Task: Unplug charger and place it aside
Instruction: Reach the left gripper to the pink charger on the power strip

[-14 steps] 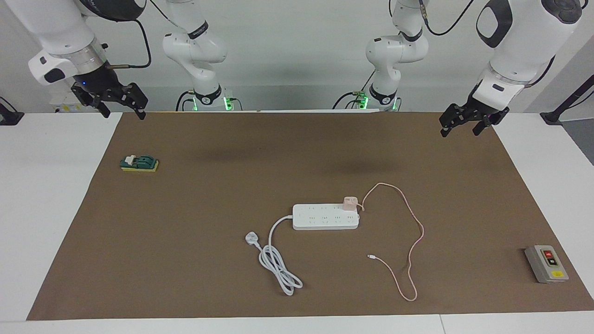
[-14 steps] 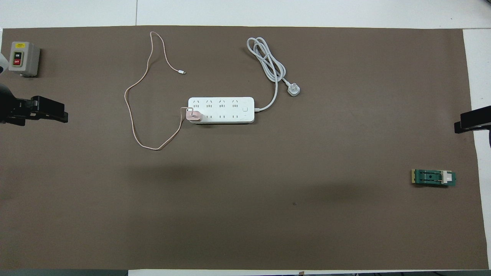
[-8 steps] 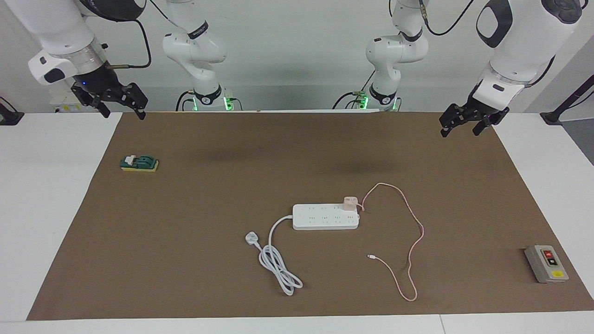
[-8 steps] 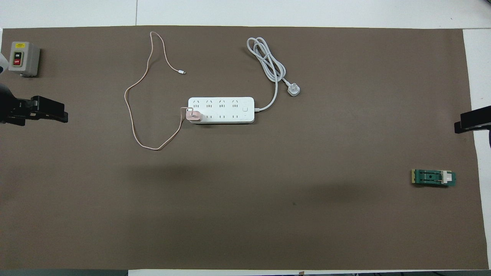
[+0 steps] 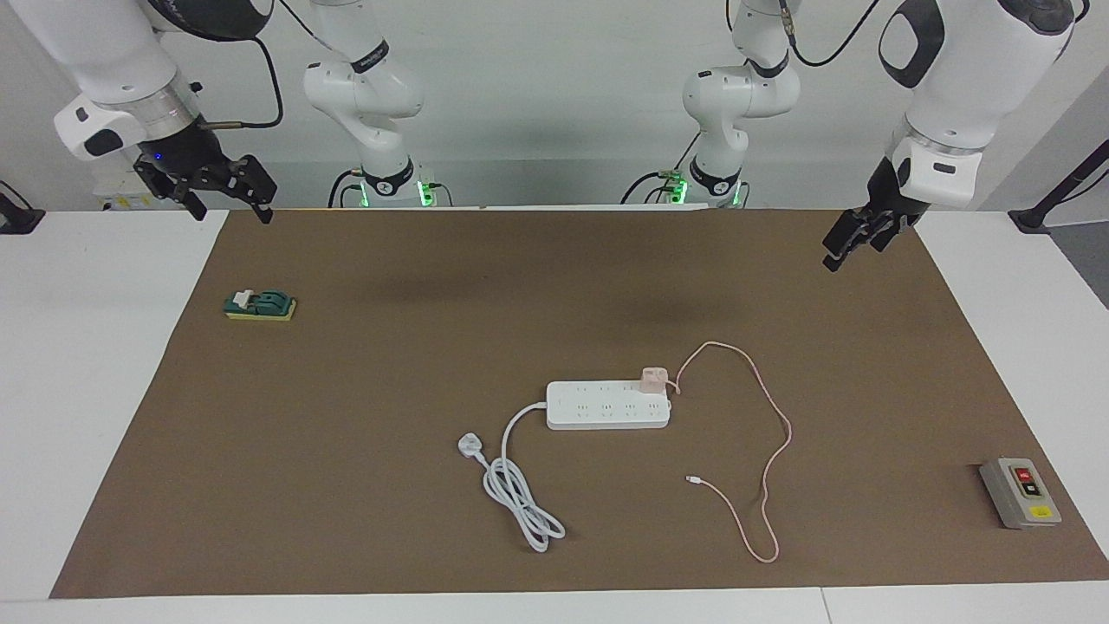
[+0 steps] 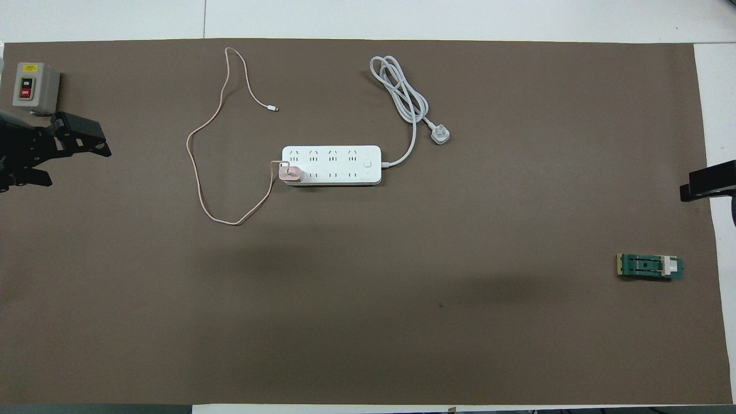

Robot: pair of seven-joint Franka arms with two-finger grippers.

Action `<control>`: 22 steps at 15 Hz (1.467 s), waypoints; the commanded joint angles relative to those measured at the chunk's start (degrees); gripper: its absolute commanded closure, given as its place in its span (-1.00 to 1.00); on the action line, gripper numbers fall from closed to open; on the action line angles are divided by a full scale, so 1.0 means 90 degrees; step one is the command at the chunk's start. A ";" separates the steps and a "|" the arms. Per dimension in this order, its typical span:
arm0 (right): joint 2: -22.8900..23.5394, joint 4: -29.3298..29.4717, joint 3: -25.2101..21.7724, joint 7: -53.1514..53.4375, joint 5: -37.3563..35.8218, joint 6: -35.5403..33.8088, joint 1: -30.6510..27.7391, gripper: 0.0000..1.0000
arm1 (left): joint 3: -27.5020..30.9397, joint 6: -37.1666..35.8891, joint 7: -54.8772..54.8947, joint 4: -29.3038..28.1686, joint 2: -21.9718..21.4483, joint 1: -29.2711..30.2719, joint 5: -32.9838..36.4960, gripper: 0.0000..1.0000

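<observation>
The charger (image 5: 652, 380) sits plugged into the power strip (image 5: 608, 406), at the end socket toward the left arm's end of the table, on the row nearer to the robots. Seen from overhead, the charger (image 6: 291, 173) is a small pink block standing up off the white strip (image 6: 331, 165). Its thin pink cable (image 5: 766, 433) leaves the plug, loops out toward the left arm's end, then runs away from the robots and curls back, ending in a white tip (image 5: 692, 478) lying on the brown mat (image 5: 364, 407), farther from the robots than the strip.

From the strip's other end, a thick white cord (image 5: 520, 485) bundles up on the mat and ends in a white plug (image 5: 469, 445), lying loose.

Up in the air, the left gripper (image 5: 853, 237) hangs over the mat's side at its own end, fingers spread wide, holding nothing. In the overhead view the left gripper (image 6: 63, 144) shows just beside the grey switch box (image 6: 35, 88). That box (image 5: 1020, 492) rests at the mat's edge, well apart from the charger.

The right gripper (image 5: 221, 192) waits over the mat's edge at its own end, fingers apart, empty. On the mat nearby lies a small green part (image 5: 259, 305).
</observation>
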 commanded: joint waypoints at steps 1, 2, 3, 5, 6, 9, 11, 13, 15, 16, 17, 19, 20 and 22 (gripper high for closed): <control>-0.0360 -0.0718 0.0048 -0.0311 0.0049 0.0479 0.0011 -1.00 | 0.0054 0.0430 -0.1649 -0.0352 -0.0115 -0.0251 -0.0049 -1.00; -0.0400 -0.0904 0.0048 -0.0438 0.0253 0.0772 0.0011 -1.00 | 0.0055 0.0450 -0.2167 -0.0371 -0.0076 -0.0319 -0.0049 -1.00; -0.0400 -0.1032 0.0048 -0.0594 0.0458 0.0959 0.0021 -1.00 | 0.0055 0.0450 -0.2636 -0.0372 -0.0018 -0.0426 -0.0049 -1.00; -0.0381 -0.1208 0.0077 -0.0790 0.0722 0.1193 0.0079 -1.00 | 0.0055 0.0411 -0.3650 -0.0362 0.0226 -0.0699 -0.0001 -1.00; -0.0400 -0.1344 0.0097 -0.0849 0.0830 0.1408 0.0215 -1.00 | 0.0064 0.0450 -0.4410 -0.0275 0.0517 -0.0952 0.0125 -1.00; -0.0332 -0.1559 0.0107 -0.1316 0.0928 0.1847 0.0547 -1.00 | 0.0045 0.0849 -0.5849 -0.0050 0.1124 -0.1402 0.0312 -1.00; -0.0264 -0.1794 0.0107 -0.1668 0.1103 0.2374 0.0743 -1.00 | 0.0045 0.1143 -0.6534 -0.0030 0.1300 -0.1588 0.0263 -1.00; -0.0108 -0.1931 0.0107 -0.2000 0.1658 0.2726 0.0831 -1.00 | 0.0045 0.1251 -0.7120 -0.0020 0.1563 -0.1842 0.0263 -1.00; 0.0165 -0.1941 0.0107 -0.2817 0.2244 0.2981 0.0851 -1.00 | 0.0045 0.1426 -0.7687 -0.0098 0.1682 -0.1931 0.0263 -1.00; 0.0302 -0.1941 0.0107 -0.3276 0.2450 0.3127 0.0967 -1.00 | 0.0045 0.1562 -0.7951 -0.0146 0.1701 -0.1931 0.0263 -1.00; 0.0409 -0.1961 0.0107 -0.3552 0.2539 0.3283 0.1113 -1.00 | 0.0045 0.1738 -0.8205 -0.0147 0.1760 -0.1979 0.0263 -1.00; 0.0605 -0.2019 0.0107 -0.3856 0.2695 0.3654 0.1444 -1.00 | 0.0045 0.1915 -0.8635 -0.0059 0.2139 -0.2116 0.0263 -1.00; 0.0673 -0.2078 0.0107 -0.4128 0.2735 0.3897 0.1621 -1.00 | 0.0045 0.1896 -0.8724 0.0009 0.2344 -0.2204 0.0253 -1.00; 0.0771 -0.2331 0.0107 -0.4743 0.2745 0.4444 0.1924 -1.00 | 0.0045 0.1983 -0.8967 0.0058 0.2531 -0.2283 0.0253 -1.00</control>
